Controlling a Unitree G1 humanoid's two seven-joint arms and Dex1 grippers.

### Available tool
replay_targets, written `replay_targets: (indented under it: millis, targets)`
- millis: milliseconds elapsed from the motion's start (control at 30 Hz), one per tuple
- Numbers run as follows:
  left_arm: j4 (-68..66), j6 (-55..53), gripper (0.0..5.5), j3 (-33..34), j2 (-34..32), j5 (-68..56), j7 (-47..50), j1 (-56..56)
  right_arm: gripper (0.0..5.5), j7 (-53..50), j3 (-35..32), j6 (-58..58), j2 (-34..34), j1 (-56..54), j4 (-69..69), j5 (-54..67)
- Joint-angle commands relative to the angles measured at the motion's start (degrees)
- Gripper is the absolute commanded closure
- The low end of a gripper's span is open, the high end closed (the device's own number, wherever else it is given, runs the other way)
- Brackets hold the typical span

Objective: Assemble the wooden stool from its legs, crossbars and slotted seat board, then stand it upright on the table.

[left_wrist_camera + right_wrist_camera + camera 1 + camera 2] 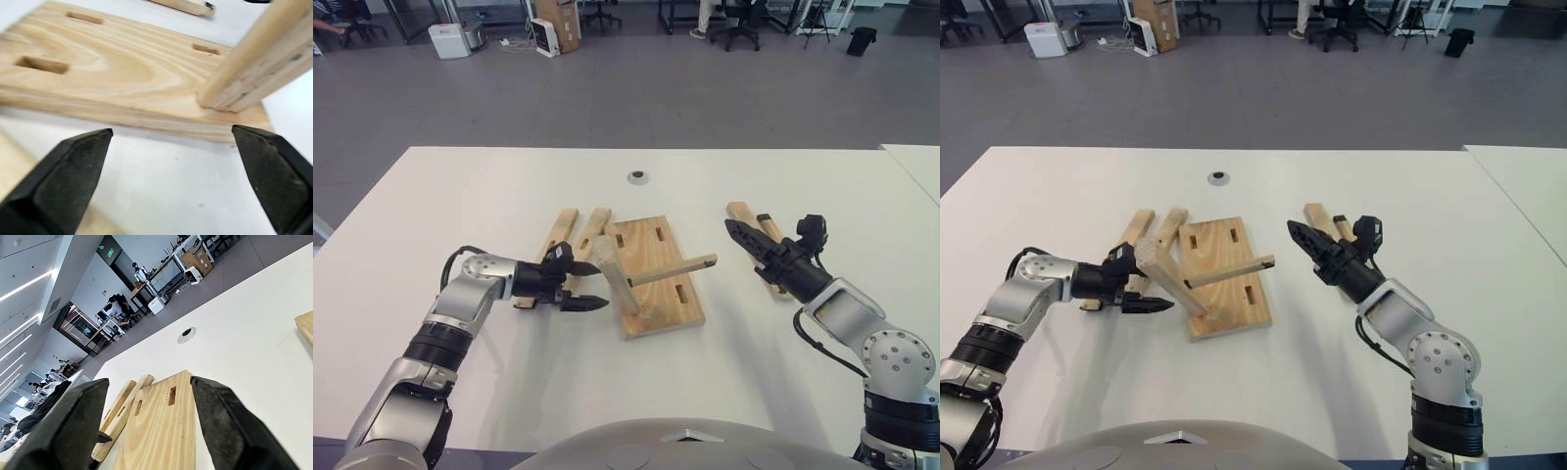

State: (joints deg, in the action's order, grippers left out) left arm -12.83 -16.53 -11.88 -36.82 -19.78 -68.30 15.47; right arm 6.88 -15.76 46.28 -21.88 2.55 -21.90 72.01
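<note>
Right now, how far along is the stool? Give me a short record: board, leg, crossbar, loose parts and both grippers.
seat board: flat on the table, slots up
leg: one stands up from the board's near left corner
crossbar: sticks out of that leg, over the board
loose sticks: two left of the board, others right of it
left gripper: open, beside the leg, empty
right gripper: open, over the right-hand sticks, empty
stage: early, stool not built

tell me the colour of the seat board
The seat board is pale natural wood, clearest in left wrist view.
</note>
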Motion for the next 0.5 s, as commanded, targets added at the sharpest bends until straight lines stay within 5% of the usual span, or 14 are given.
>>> replay_targets:
  millis: [33, 267, 500]
  targets:
    - [0.99, 5.71, 0.74, 4.94, 3.95, 2.11, 9.78, -2.09, 2.38, -0.63, -0.08, -0.21, 0.65, 0.65, -0.67, -0.55]
    - [2.80, 9.62, 0.74, 5.95, 11.38, 9.06, 27.21, -6.92, 2.38, -0.85, 0.60, -0.11, 1.66, 1.55, -1.58, -0.73]
    - [11.20, -2.78, 0.74, 8.31, 13.84, 10.09, 38.91, -14.20, 2.38, -1.62, 0.61, -0.41, 3.01, 3.25, -2.77, -0.57]
